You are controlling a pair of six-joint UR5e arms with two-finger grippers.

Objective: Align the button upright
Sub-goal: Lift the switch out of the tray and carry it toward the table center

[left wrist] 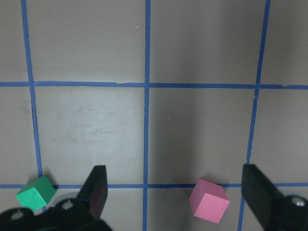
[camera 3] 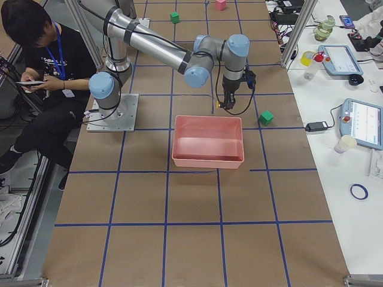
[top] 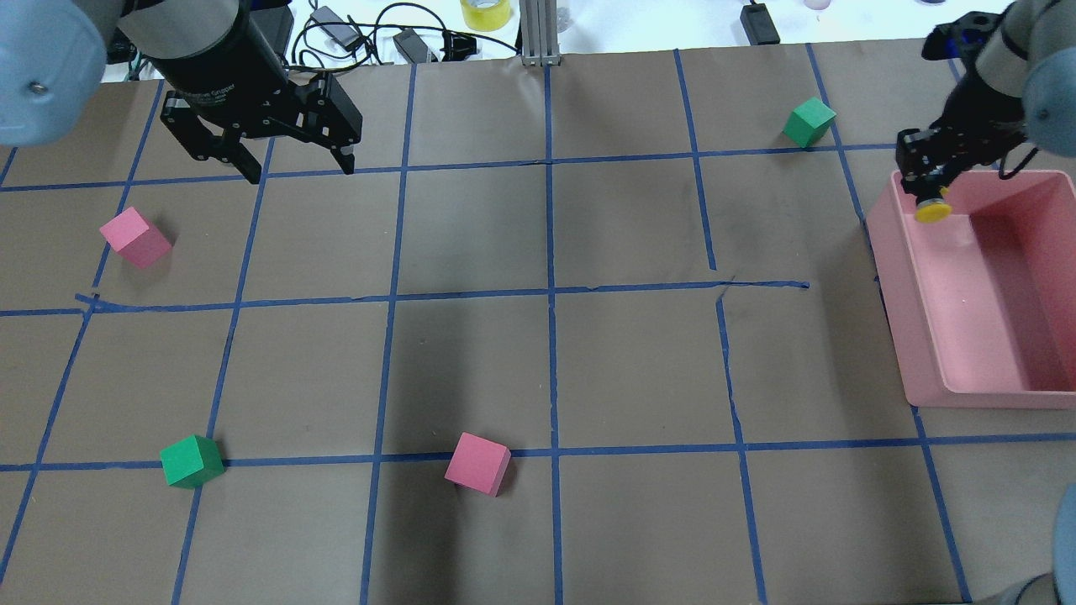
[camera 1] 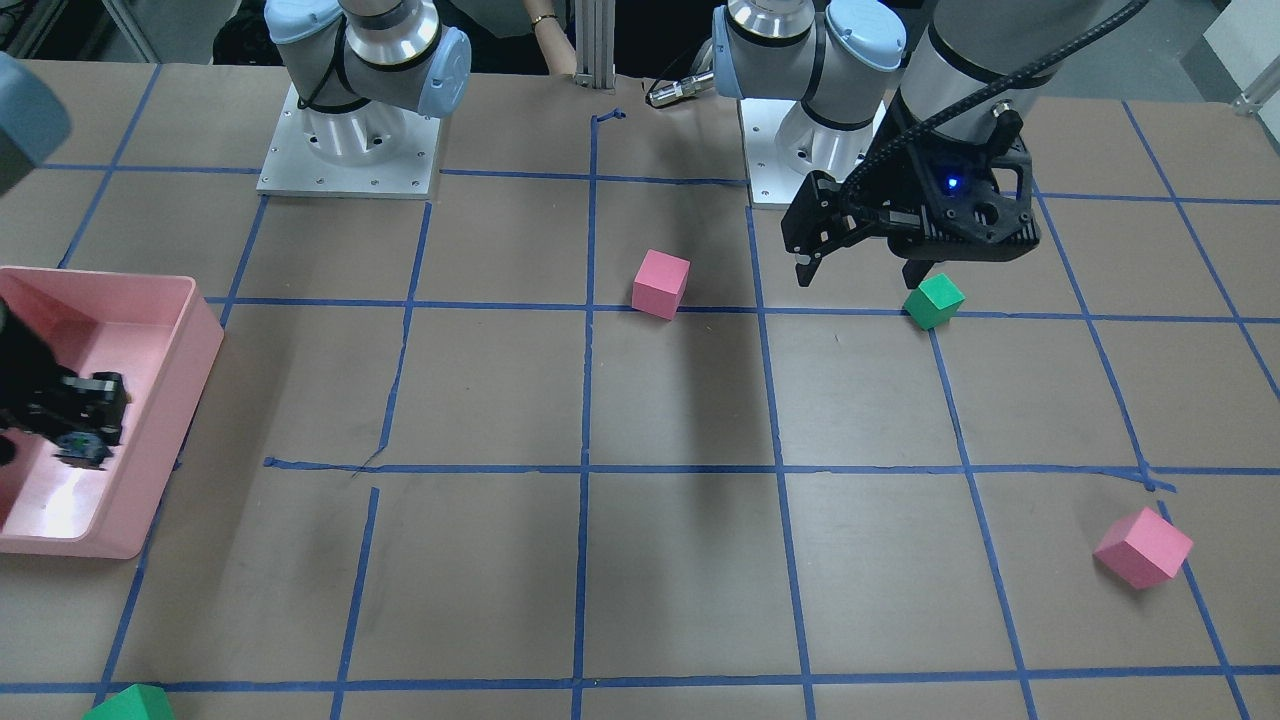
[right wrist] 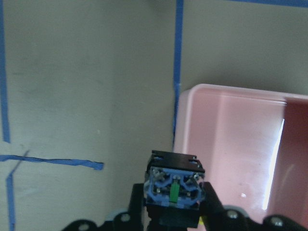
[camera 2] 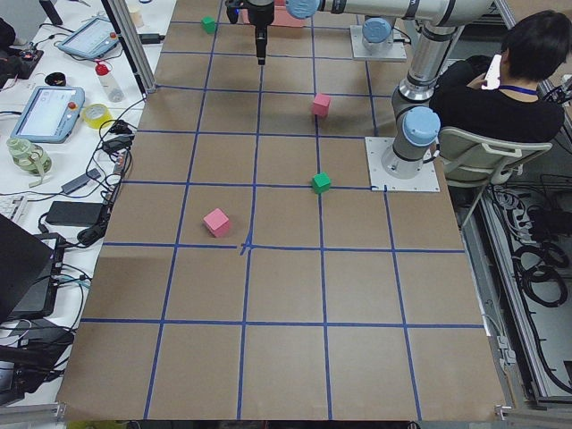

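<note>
right hand (top: 925,192) points down, gripping the button (top: 932,213) near the bin (top: 901,336) corner.

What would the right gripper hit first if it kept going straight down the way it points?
Probably the table beside the pink bin. The right gripper points down, shut on the button, yellow cap leading, just outside the bin's wall near a corner. Depth is unclear, so the wall might come first.
</note>
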